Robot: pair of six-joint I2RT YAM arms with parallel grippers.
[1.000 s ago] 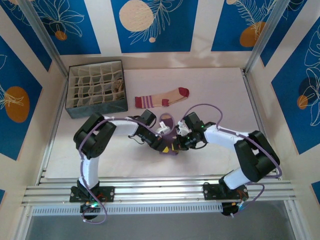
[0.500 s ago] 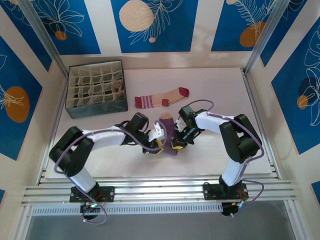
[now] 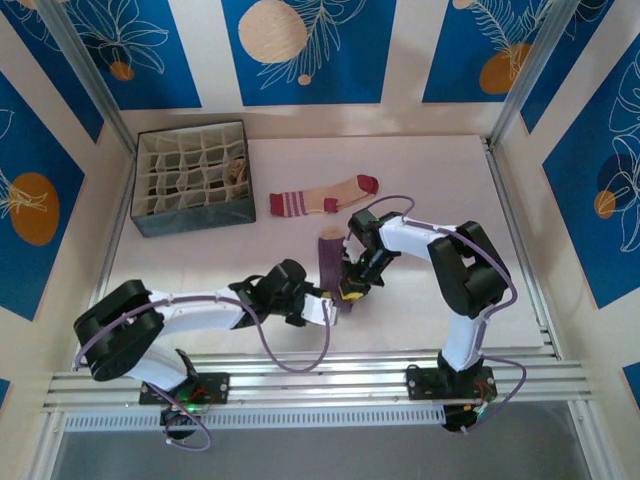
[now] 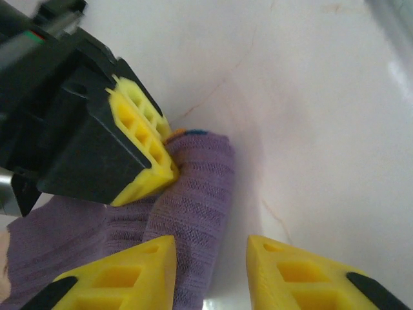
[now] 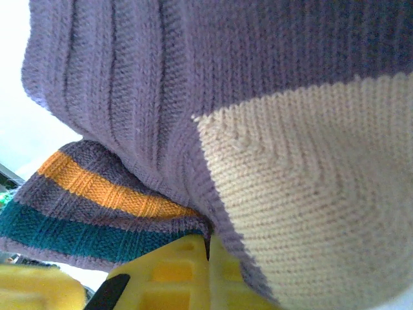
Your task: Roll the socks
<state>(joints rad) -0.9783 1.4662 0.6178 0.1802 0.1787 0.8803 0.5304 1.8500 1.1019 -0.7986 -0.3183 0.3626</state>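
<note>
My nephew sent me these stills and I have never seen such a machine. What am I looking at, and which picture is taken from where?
These are two robot arms bolted to a table. The wide picture looks down from above; both close-ups come from wrist cameras. On the table lie a tan sock with a dark-red toe, a purple sock and a divided organizer box. The right end effector, a two-finger pincer, is shut on the purple sock; its close-up shows the sock's tan heel and striped cuff. The left end effector is open, its yellow fingers apart at the sock's edge.
</note>
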